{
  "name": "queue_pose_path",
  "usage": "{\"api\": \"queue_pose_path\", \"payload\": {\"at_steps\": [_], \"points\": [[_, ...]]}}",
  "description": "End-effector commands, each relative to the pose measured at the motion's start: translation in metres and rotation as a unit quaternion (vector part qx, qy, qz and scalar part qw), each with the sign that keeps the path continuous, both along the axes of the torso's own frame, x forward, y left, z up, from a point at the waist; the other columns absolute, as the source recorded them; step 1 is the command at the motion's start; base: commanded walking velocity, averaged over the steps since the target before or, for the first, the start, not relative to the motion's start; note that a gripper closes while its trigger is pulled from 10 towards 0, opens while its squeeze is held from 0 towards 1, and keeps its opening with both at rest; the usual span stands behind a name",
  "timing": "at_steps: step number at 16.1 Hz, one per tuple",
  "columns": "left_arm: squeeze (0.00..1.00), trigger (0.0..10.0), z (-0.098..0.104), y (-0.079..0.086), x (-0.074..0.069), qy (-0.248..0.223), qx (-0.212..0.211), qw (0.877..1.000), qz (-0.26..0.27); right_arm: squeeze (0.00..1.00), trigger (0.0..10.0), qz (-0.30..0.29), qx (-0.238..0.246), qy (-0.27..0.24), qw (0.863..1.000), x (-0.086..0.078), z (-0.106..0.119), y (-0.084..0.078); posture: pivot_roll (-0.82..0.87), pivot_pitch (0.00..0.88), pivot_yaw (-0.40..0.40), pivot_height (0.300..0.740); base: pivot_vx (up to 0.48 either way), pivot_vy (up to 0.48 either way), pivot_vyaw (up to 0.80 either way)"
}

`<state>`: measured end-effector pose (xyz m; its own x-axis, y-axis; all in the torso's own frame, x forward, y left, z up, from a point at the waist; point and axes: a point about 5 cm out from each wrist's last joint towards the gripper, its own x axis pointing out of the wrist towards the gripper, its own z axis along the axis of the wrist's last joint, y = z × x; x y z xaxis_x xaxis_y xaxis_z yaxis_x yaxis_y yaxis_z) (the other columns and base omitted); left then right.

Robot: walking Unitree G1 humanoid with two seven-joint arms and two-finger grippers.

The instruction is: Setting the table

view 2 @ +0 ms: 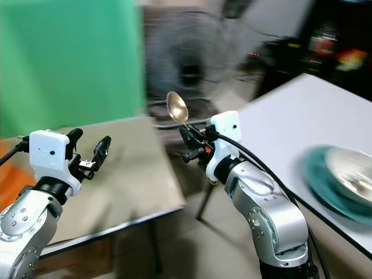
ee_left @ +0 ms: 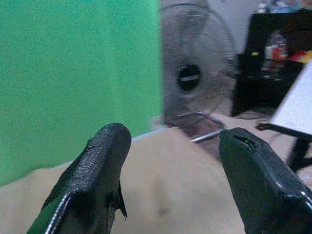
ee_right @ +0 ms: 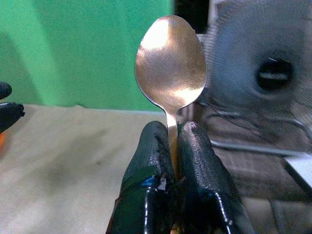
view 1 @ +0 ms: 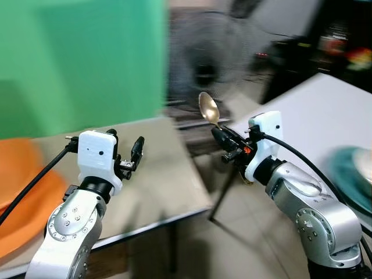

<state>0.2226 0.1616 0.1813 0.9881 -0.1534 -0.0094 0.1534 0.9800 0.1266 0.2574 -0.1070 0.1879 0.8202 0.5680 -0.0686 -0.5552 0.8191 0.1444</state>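
Observation:
My right gripper (view 1: pixel 221 136) is shut on the handle of a gold-coloured metal spoon (view 1: pixel 208 108). It holds the spoon upright, bowl on top, in the air over the gap between two tables. The right wrist view shows the spoon (ee_right: pixel 170 63) pinched between the two black fingers (ee_right: pixel 146 161). My left gripper (view 1: pixel 125 152) hovers over the beige table (view 1: pixel 163 174) and is open with nothing in it; its fingers (ee_left: pixel 97 170) stand wide apart. At the right, a teal plate (view 2: pixel 325 192) with a pale bowl (view 2: pixel 351 168) on it sits on the white table (view 2: pixel 302 110).
A standing fan (view 1: pixel 203 64) is behind the gap between the tables. A green screen (view 1: pixel 81 58) fills the back left. An orange object (view 1: pixel 23 186) lies at the far left. Dark shelves (view 1: pixel 343 40) stand at the back right. The picture is blurred.

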Motion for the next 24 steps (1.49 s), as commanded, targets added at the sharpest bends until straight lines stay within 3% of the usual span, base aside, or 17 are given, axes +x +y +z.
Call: {"api": "queue_pose_path", "payload": {"at_steps": [1, 4, 7, 13, 22, 24], "points": [[0.0, 10.0, 0.0, 0.0, -0.001, -0.001, 0.002, 1.0, -0.003, 0.0, 10.0, -0.002, 0.004, -0.003, 1.0, -0.002, 0.003, 0.001, -0.02, 0.0, -0.055, 0.74, 0.0, 0.0, -0.8], [0.0, 10.0, 0.007, -0.003, 0.006, -0.021, 0.006, 1.0, -0.003, 0.0, 10.0, -0.026, 0.014, -0.007, 1.0, 0.0, 0.006, -0.002, -0.03, 0.0, -0.07, 0.74, 0.0, 0.0, -0.8], [0.0, 10.0, 0.011, -0.003, 0.012, -0.036, -0.018, 0.999, 0.013, 0.0, 10.0, -0.042, 0.014, -0.03, 0.999, 0.006, 0.016, -0.004, -0.07, 0.0, -0.07, 0.74, 0.0, -0.423, -0.8], [0.0, 10.0, 0.01, -0.006, 0.019, -0.033, -0.009, 0.999, -0.006, 0.0, 10.0, -0.078, 0.018, -0.031, 0.996, 0.004, 0.016, -0.01, -0.09, 0.0, -0.042, 0.74, 0.0, -0.48, -0.8], [0.0, 10.0, 0.005, -0.008, 0.018, -0.025, -0.008, 1.0, -0.014, 0.0, 10.0, -0.095, 0.009, -0.025, 0.995, 0.006, 0.014, -0.014, -0.1, 0.0, -0.033, 0.74, 0.0, -0.48, -0.8], [0.0, 10.0, 0.001, -0.01, 0.016, -0.015, -0.022, 1.0, -0.014, 0.0, 10.0, -0.106, 0.002, -0.02, 0.994, 0.008, 0.012, -0.018, -0.09, 0.0, -0.035, 0.74, 0.0, 0.0, -0.69]]}}
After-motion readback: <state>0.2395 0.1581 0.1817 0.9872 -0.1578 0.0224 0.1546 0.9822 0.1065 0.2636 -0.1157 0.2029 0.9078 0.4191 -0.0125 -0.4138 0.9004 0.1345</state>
